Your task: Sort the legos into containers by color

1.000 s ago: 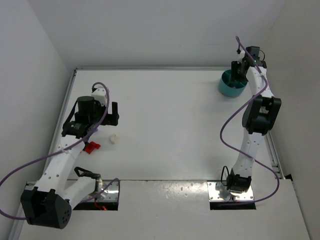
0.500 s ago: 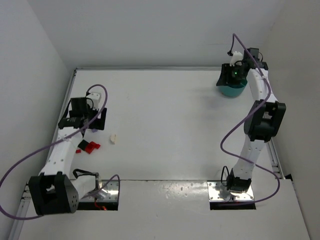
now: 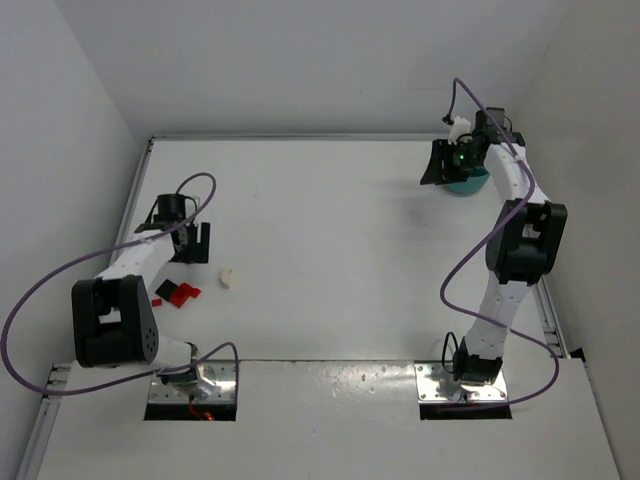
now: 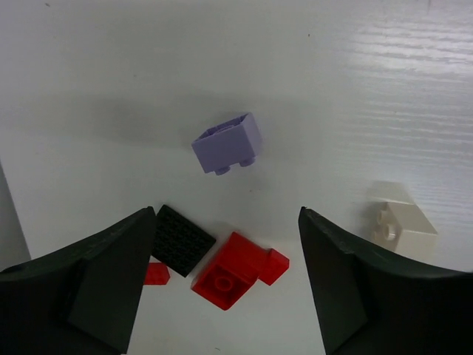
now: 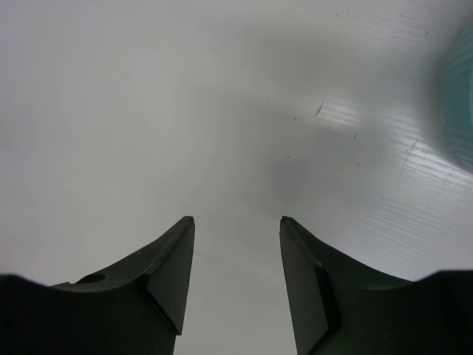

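Legos (image 3: pixel 183 293) cluster at 9 o'clock on the table (image 3: pixel 330 230). Left gripper (image 4: pixel 228 214), swung back over them within the last second, hangs spread and empty above a purple brick (image 4: pixel 228 143), red brick (image 4: pixel 236 270) and cream brick (image 4: pixel 403 222); probably lining up the next pick. Right gripper (image 5: pixel 236 220), at 1 o'clock, has slid off the teal dish (image 3: pixel 470 184) to its 9 o'clock side, jaws apart and empty; a drop there seems finished.
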